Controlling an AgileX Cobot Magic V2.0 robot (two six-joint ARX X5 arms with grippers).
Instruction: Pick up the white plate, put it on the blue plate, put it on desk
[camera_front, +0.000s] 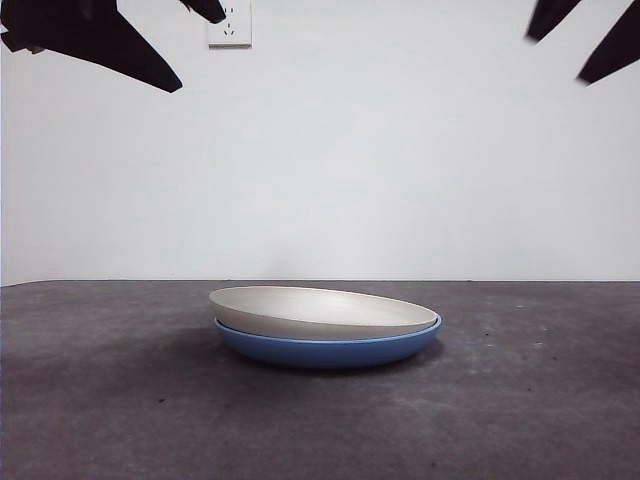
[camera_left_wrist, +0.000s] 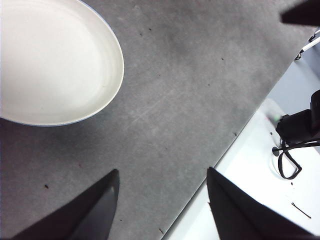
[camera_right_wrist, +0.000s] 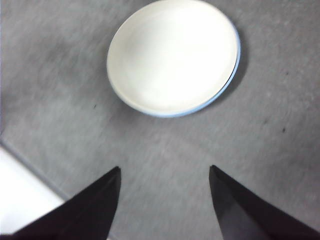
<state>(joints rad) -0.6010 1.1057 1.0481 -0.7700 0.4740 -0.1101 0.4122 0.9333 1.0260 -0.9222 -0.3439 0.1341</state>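
You had the white plate (camera_front: 320, 310) nested in the blue plate (camera_front: 330, 350), slightly tilted, at lower centre of the front view on the desk (camera_front: 100, 400). Stacking looked done; nothing obvious remained. Left gripper (camera_left_wrist: 162, 200) and right gripper (camera_right_wrist: 165, 200) hung high, spread apart, holding nothing.

Two plates sit ahead of my pincers on one surface (camera_front: 100, 400): one white plate (camera_front: 320, 312) and one blue plate (camera_front: 330, 350), the white nested in the blue. I count two pincers, my left pincer (camera_left_wrist: 162, 200) and my right pincer (camera_right_wrist: 165, 200), each with two black jaws spread apart.
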